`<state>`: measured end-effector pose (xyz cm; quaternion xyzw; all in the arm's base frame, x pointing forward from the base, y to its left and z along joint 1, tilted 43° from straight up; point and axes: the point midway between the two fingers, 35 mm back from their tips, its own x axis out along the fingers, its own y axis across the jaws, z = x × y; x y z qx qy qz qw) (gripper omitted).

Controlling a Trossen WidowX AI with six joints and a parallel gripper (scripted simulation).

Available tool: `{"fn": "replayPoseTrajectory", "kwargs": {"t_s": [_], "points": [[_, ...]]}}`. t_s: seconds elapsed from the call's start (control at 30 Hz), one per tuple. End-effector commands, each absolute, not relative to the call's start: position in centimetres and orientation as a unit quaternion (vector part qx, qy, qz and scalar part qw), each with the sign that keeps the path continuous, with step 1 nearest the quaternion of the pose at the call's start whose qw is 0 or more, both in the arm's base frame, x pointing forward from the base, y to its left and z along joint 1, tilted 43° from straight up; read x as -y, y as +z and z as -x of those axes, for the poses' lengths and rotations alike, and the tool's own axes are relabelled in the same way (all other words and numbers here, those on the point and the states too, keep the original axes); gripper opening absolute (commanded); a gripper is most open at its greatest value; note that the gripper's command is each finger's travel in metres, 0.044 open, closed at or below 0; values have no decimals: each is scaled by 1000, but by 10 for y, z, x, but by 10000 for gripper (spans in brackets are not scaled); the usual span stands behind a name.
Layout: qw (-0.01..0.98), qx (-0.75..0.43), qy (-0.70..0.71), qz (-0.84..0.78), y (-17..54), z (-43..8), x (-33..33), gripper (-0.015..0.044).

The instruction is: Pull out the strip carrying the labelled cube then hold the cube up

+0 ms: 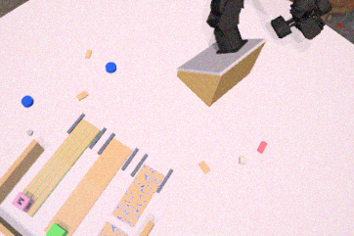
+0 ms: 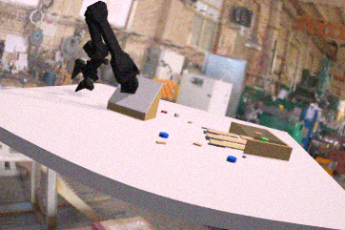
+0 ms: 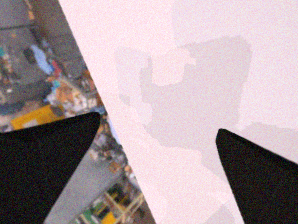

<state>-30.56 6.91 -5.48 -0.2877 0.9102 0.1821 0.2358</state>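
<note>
A pink cube [image 1: 22, 201] marked M sits on the far end of a green-lined strip [image 1: 64, 159], which looks unbroken in the top view. A plain tan strip [image 1: 93, 180] beside it carries a green block [image 1: 57, 230] [image 2: 265, 138]. A blue-speckled strip [image 1: 139, 196] shows a gap before another speckled piece [image 1: 111, 229]. In the exterior view the strips are thin and foreshortened, and the pink cube is hidden. My gripper [image 1: 296, 27] [image 2: 81, 77] [image 3: 158, 126] is open and empty, above the table and far from the strips.
A grey-topped wooden wedge [image 1: 212, 60] [image 2: 138, 98] stands near the arm's base. Wooden walls [image 1: 20, 170] [image 2: 267, 150] stand around the strips' far ends. Short dark rails [image 1: 107, 143] flank the near ends. Blue discs [image 1: 110, 68] [image 2: 232, 159], small tan pieces and a red piece [image 1: 262, 147] lie about.
</note>
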Motion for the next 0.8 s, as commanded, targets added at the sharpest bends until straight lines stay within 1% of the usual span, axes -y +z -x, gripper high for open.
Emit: {"fn": "replayPoseTrajectory", "kwargs": {"t_s": [0.0,0.33,0.47,0.6,0.77], "points": [[236,-910,182,288,-54,305,-70,400],[236,-910,183,287,-25,300,-97,400],[240,-911,186,280,-28,300,-99,400],[279,-902,251,214,-33,283,-148,400],[356,-864,334,127,-38,241,-216,400]]}}
